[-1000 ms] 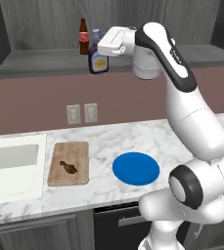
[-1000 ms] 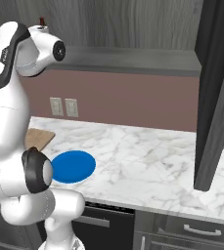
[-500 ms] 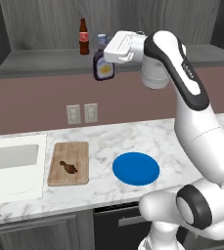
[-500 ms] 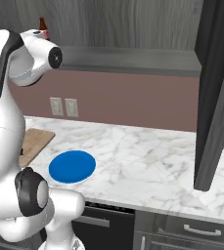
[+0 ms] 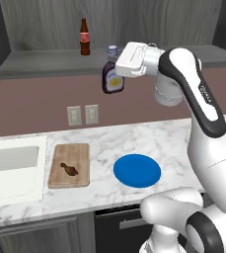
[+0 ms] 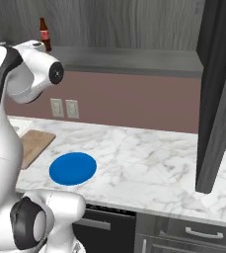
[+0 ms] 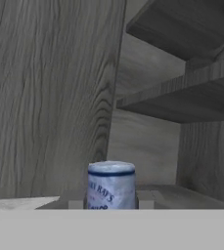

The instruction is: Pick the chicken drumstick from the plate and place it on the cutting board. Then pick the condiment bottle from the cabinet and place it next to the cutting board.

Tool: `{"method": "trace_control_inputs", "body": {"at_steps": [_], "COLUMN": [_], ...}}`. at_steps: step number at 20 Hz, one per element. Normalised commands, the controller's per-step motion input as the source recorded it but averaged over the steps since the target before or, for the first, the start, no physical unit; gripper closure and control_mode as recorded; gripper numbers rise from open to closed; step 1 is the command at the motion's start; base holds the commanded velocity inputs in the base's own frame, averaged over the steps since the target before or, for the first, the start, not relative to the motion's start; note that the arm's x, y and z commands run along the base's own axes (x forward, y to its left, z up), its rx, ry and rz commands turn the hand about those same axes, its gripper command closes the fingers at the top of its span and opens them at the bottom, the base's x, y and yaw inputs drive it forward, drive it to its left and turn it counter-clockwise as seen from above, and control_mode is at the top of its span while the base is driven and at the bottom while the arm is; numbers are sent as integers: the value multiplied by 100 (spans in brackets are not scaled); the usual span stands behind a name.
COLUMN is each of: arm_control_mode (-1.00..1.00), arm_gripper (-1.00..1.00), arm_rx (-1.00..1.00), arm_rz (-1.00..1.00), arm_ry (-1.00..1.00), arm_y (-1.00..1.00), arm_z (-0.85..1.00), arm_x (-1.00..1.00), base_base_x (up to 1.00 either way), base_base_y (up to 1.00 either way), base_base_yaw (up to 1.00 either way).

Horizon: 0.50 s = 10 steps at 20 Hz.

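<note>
My gripper [image 5: 113,59] is shut on the neck of the condiment bottle [image 5: 113,79], a squat dark-purple bottle with a yellow oval label. It hangs in the air in front of the grey cabinet [image 5: 40,63], below shelf height. In the hand view the bottle's pale cap [image 7: 111,184] sits between my fingertips [image 7: 145,199]. The chicken drumstick [image 5: 69,169] lies on the wooden cutting board [image 5: 70,154], left of the blue plate [image 5: 137,170]. The plate [image 6: 73,168] and a corner of the board [image 6: 34,144] also show from the right.
A slim brown bottle with a red label [image 5: 85,37] stands on the shelf. A white sink [image 5: 11,165] lies left of the board. Wall outlets [image 5: 82,114] sit behind the counter. A dark open cabinet door [image 6: 218,94] hangs at the right.
The arm has carried the bottle off the shelf, to the right and downward in the left base view. The grip has stayed shut throughout.
</note>
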Motion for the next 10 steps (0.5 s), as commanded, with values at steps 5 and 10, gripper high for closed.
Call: {"method": "trace_control_inputs", "body": {"at_steps": [5, 10], "arm_control_mode": [-100, -100], "arm_gripper": [100, 100], "arm_rx": [4, 5], "arm_rz": [0, 0], "arm_ry": [3, 5], "arm_y": [-14, -8], "arm_z": [-20, -26], "arm_x": [-48, -51], "base_base_x": [0, 0], "base_base_y": [0, 0], "base_base_yaw": [0, 0]}}
